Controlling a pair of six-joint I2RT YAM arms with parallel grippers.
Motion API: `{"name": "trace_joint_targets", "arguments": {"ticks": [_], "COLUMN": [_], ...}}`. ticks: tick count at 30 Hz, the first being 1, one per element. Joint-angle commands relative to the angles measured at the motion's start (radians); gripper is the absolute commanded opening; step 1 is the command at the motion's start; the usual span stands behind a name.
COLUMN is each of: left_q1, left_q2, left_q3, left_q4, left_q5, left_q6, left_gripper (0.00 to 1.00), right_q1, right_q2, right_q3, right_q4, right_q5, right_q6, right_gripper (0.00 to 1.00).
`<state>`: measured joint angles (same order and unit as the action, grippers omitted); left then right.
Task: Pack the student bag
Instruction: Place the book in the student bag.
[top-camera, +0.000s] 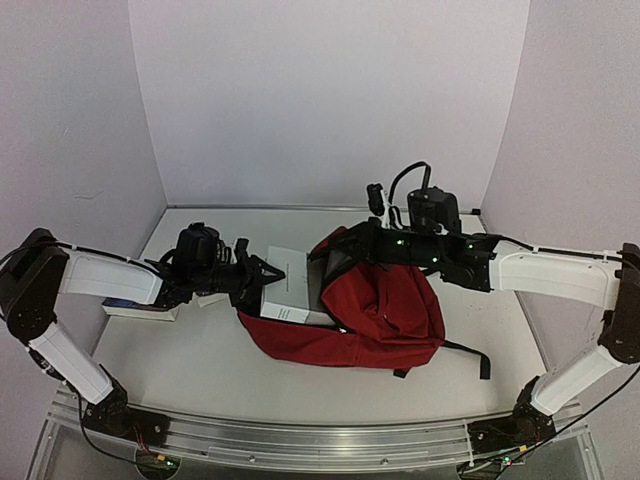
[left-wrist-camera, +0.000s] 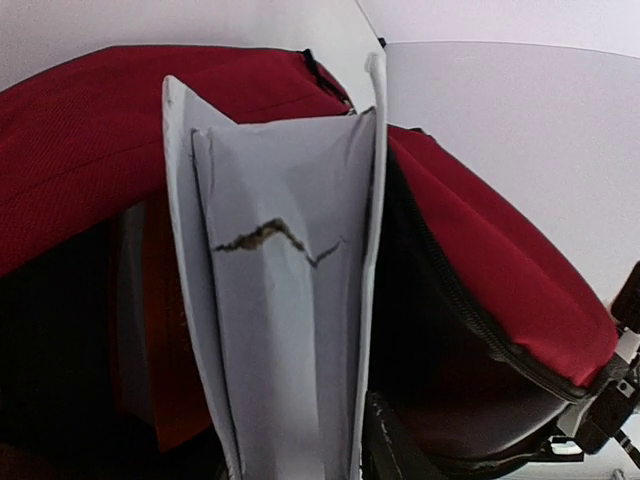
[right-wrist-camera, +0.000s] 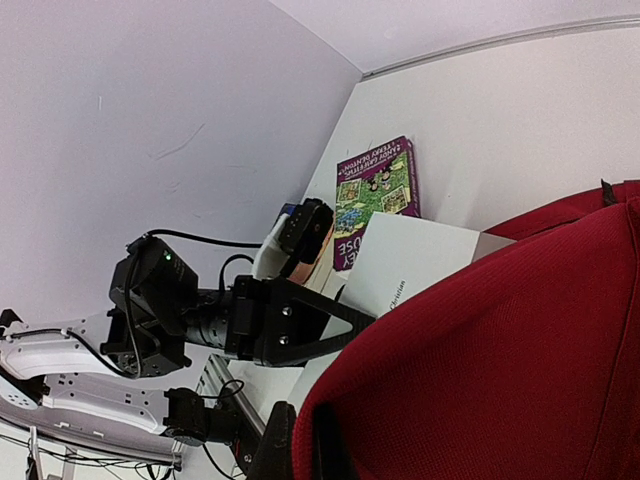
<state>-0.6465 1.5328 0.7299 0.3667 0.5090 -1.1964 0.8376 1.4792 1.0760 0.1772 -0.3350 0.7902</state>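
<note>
The student bag (top-camera: 385, 310) lies on the table, dark red, its mouth facing left. My right gripper (top-camera: 350, 245) is shut on the bag's upper rim and holds the mouth raised; in the right wrist view the red fabric (right-wrist-camera: 500, 350) folds over beside one black finger (right-wrist-camera: 275, 440). My left gripper (top-camera: 262, 275) grips a thick white book (top-camera: 288, 272) whose far end sits in the mouth. In the left wrist view the book (left-wrist-camera: 290, 280) runs straight ahead into the dark opening, red fabric (left-wrist-camera: 90, 140) on both sides and one dark finger (left-wrist-camera: 395, 440) against its right cover.
A purple picture book (right-wrist-camera: 378, 190) lies near the left wall, behind the left arm. A flat blue-and-white book (top-camera: 140, 308) rests under the left forearm. A black strap (top-camera: 470, 352) trails from the bag toward the right. Pale walls close in the table on three sides.
</note>
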Motion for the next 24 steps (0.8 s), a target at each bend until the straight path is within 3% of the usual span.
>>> {"name": "trace_joint_targets", "arguments": {"ticks": [1, 6, 14, 18, 24], "left_q1": [-0.018, -0.018, -0.018, -0.018, -0.018], "left_q2": [0.073, 0.045, -0.088, -0.107, -0.037], "left_q3": [0.064, 0.095, 0.128, 0.114, 0.124], "left_q4": [-0.024, -0.191, -0.502, -0.502, -0.439], "left_q5": [-0.014, -0.089, -0.257, -0.245, -0.189], "left_q6": [0.080, 0.168, 0.301, 0.305, 0.304], "left_gripper": [0.36, 0.48, 0.76, 0.77, 0.69], "right_q1": [0.005, 0.006, 0.006, 0.005, 0.010], "right_q2": [-0.022, -0.056, -0.102, -0.091, -0.056], "right_q3": [0.052, 0.038, 0.053, 0.062, 0.068], "right_q4": [0.107, 0.107, 0.109, 0.112, 0.157], "right_q5": [0.016, 0.062, 0.080, 0.069, 0.015], "right_q6": [-0.004, -0.007, -0.025, -0.023, -0.001], "right_gripper": [0.00, 0.00, 0.00, 0.00, 0.00]}}
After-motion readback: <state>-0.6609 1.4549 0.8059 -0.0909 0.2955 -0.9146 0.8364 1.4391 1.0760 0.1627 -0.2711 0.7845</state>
